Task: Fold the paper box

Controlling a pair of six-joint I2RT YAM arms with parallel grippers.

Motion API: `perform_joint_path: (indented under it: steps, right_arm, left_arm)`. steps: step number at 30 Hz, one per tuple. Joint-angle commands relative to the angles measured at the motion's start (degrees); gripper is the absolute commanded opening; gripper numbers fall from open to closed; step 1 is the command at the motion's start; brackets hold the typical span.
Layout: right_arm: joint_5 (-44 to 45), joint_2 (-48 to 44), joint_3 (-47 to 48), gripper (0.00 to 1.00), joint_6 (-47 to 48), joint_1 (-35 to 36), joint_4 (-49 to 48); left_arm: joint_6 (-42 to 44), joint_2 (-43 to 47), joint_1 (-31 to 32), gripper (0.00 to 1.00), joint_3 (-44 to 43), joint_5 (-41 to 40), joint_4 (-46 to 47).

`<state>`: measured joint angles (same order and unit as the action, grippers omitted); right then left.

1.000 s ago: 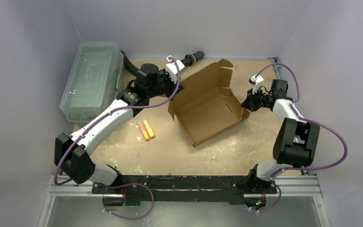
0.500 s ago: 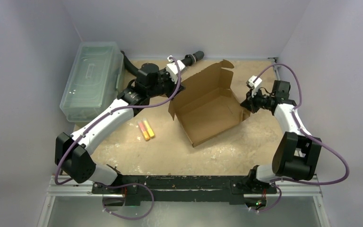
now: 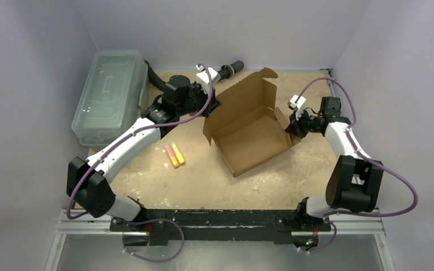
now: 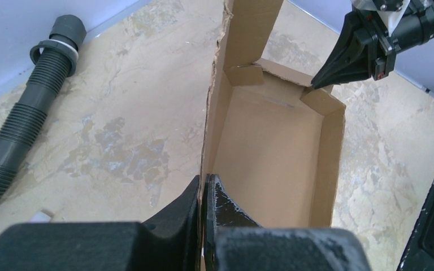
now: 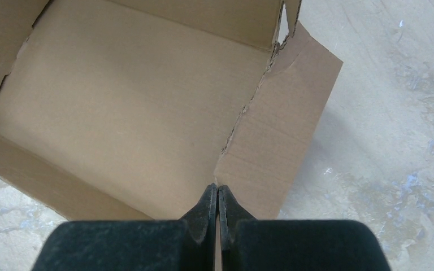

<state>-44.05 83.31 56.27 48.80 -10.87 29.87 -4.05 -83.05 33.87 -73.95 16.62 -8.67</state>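
1. Your left gripper (image 4: 206, 189) is clenched on the large lid panel of the plain brown corrugated cardboard box (image 4: 271, 152). The panel's thin edge runs straight down between the two black fingers.
2. Your right gripper (image 5: 218, 189) has its fingers pressed together into a point. The tips meet the top edge of the box's right end, where a ragged seam joins the end wall to an outer flap. You cannot tell whether any cardboard is pinched between them.
3. The box sits open between your two arms, on the far half of the table and turned at an angle. Its floor lies flat on the table, its side walls stand up, and its large lid panel rises upright along the far side.
4. The mottled tan table (image 3: 192, 180) carries the box. Two short orange and yellow sticks (image 3: 174, 154) lie side by side on it, near the box's left corner but apart from it.
5. A clear plastic lidded bin (image 3: 110, 96) stands at the far left edge, well apart from the box.
6. A black ribbed hose (image 4: 11, 147) lies along the far wall, behind your left arm.
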Motion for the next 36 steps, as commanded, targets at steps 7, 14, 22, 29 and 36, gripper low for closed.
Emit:
perform_joint_path:
  steps: [7,14,22,29,36]
  right_arm:
    - [0.9,-0.9,1.4,0.0,2.9,3.7,3.2]
    - [-0.4,-3.1,1.4,0.0,4.5,4.2,4.9]
    - [-2.0,-4.2,2.2,0.0,3.8,4.2,6.1]
    - [-4.1,-5.2,3.0,0.0,2.2,4.6,6.3]
    - [2.7,-6.8,1.9,0.05,-9.1,4.6,-4.3]
  left_arm:
    - [-3.6,1.2,-0.4,0.0,0.9,1.0,9.8]
    - [-1.2,-0.3,-0.4,0.0,0.0,2.0,8.8]
    - [3.7,-0.3,-0.3,0.0,0.6,6.2,6.0]
    - [7.7,-0.5,-0.1,0.0,0.6,9.7,4.5]
    - [9.3,-0.5,0.1,0.0,0.5,10.3,3.6]
